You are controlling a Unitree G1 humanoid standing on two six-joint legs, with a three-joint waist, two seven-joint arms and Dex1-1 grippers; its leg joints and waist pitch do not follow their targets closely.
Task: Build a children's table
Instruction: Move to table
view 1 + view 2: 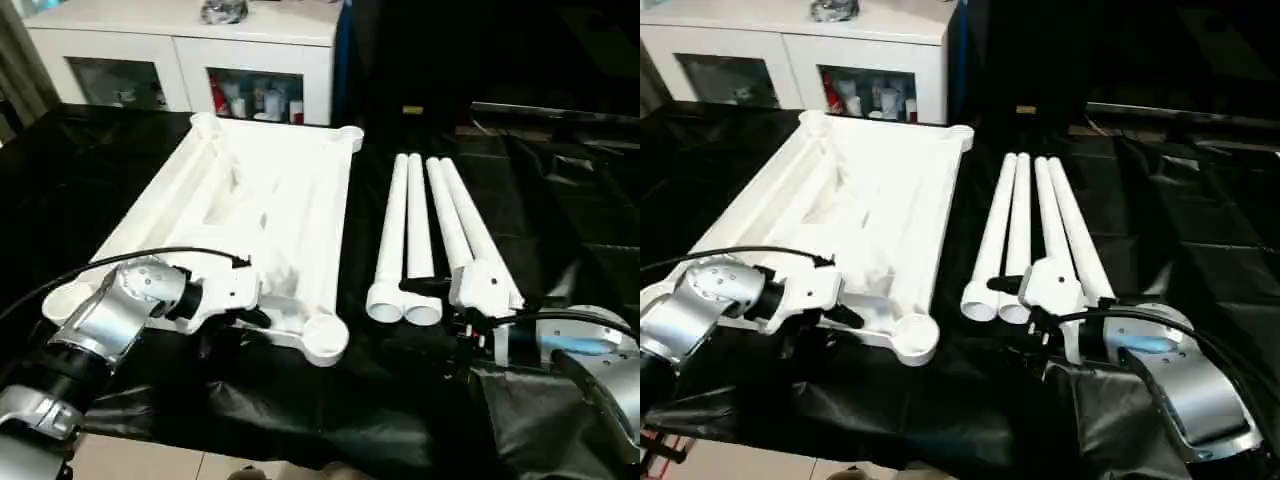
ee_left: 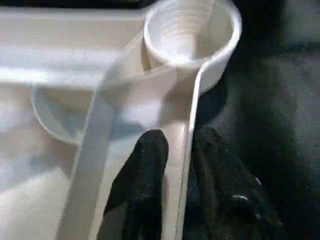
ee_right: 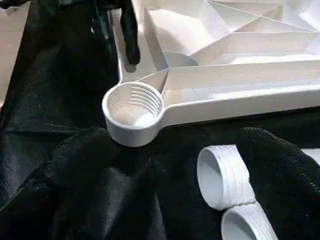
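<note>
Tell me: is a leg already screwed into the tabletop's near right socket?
No. The socket stands empty, its threads bare; the legs lie beside the tabletop.

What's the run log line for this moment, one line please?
left gripper: closing on near rim of tabletop | right gripper: at near ends of legs | legs: four, loose on black cloth | sockets: empty

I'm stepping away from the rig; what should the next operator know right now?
Left pincer: closing on the near rim of the tabletop, beside a corner socket.
Right pincer: at the near ends of the four legs; grip unclear.
Tabletop lies underside up on the black-draped table, legs side by side to its right.
Done: no leg fitted.
Left: screw in all four legs.
</note>
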